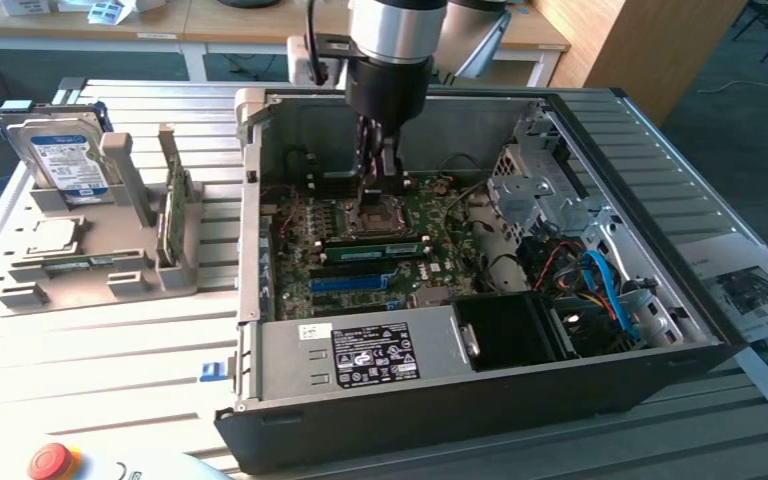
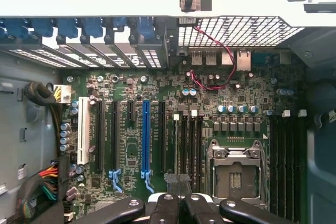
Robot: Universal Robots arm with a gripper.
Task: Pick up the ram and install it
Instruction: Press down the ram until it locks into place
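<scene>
The ram [image 1: 373, 247] is a slim green stick standing on edge in a memory slot of the motherboard [image 1: 357, 270], between the bright-blue slot [image 1: 351, 283] and the CPU socket [image 1: 381, 215]. My gripper [image 1: 381, 188] hangs inside the open computer case, over the socket and just above the stick, not visibly touching it. In the wrist view my gripper [image 2: 178, 203] is shut, its black fingers [image 2: 164, 208] pressed together with nothing between them. The row of black memory slots [image 2: 189, 145] runs straight out from the tips. Seen edge-on there, the ram cannot be told from the slots.
A grey holder [image 1: 117, 270] on the exterior view's left carries a hard drive [image 1: 64, 160] and an upright green card [image 1: 171, 210]. The case walls [image 1: 257, 200], power supply [image 1: 357, 355], drive cage [image 1: 538, 190] and blue cable [image 1: 611, 290] crowd the board. A red button [image 1: 53, 460] sits at the front.
</scene>
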